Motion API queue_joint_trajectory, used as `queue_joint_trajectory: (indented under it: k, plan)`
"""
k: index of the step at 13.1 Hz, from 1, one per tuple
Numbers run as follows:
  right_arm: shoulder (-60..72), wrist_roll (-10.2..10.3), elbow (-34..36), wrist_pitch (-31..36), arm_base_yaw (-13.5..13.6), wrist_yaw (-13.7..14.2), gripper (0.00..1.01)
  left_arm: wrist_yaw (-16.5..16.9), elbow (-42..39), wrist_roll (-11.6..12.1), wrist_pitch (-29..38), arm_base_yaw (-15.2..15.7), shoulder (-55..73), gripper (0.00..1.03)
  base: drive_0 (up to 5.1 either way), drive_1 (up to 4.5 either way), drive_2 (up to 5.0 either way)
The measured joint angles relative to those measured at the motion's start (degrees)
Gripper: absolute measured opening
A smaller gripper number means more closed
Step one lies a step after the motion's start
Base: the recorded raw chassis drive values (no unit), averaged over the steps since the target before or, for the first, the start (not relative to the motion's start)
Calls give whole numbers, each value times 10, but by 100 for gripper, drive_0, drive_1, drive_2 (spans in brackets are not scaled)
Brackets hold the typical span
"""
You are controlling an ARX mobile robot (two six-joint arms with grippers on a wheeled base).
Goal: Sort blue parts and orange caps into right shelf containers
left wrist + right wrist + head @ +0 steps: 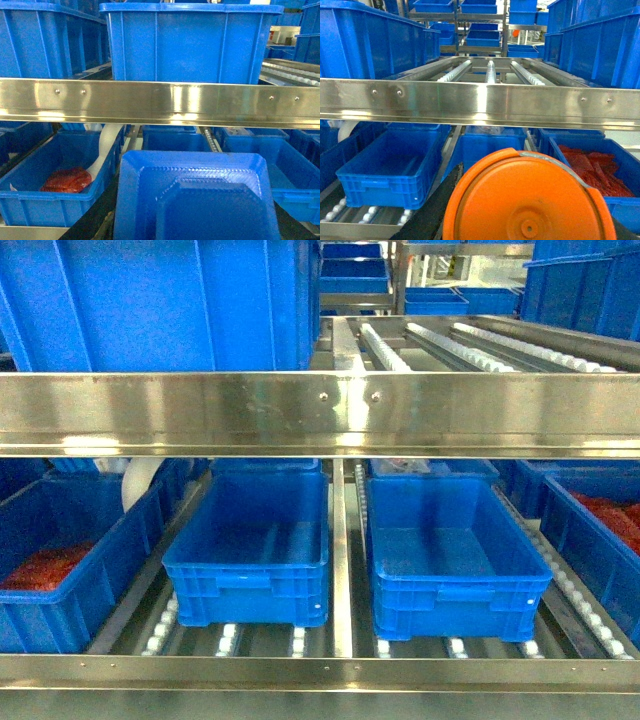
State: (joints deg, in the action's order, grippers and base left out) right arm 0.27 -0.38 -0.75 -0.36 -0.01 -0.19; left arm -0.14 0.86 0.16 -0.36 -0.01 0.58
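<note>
Neither gripper's jaws can be seen in any view, so their opening cannot be told. The left wrist view is filled at its lower edge by a glossy blue moulded plastic part (pixel 197 200) with stepped, bevelled corners, close under the camera; the right wrist view is filled likewise by a round orange plastic cap (pixel 525 200) with a raised rim and a small central boss. Whether either piece is clamped cannot be seen. Ahead stands the shiny stainless-steel shelf (pixel 320 412), its flat horizontal beam fastened with small rivets and its tracks of small white rollers (pixel 228 638) running front to back. In the head view the lower level carries four bright blue rectangular plastic containers with rolled rims and ribbed walls: two empty ones side by side at the centre, the centre-left container (pixel 250 555) and the centre-right container (pixel 452 560), parted by a steel rail; a far-left container (pixel 60 550) holding red crinkled material (pixel 45 568); and a far-right container (pixel 600 555) holding the same red material. A larger blue crate (pixel 160 305) sits on the upper level at left.
</note>
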Motion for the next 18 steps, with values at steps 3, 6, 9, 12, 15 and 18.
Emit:
queue_joint_trajectory:
  k: [3, 6, 9, 12, 15, 18]
  plan:
    - [0, 0, 0, 2, 0, 0, 45, 1, 0, 0, 2, 0, 0, 44, 0, 0, 0]
    - [0, 0, 0, 0, 0, 2, 45, 1, 0, 0, -1, 0, 0, 44, 0, 0, 0]
    - [0, 2, 0, 0, 0, 2, 45, 1, 0, 0, 0, 0, 0, 44, 0, 0, 0]
    - [0, 3, 0, 0, 0, 2, 45, 1, 0, 0, -1, 0, 0, 44, 0, 0, 0]
    - [0, 4, 0, 0, 0, 2, 45, 1, 0, 0, 0, 0, 0, 44, 0, 0, 0]
    - [0, 4, 0, 0, 0, 2, 45, 1, 0, 0, 0, 0, 0, 44, 0, 0, 0]
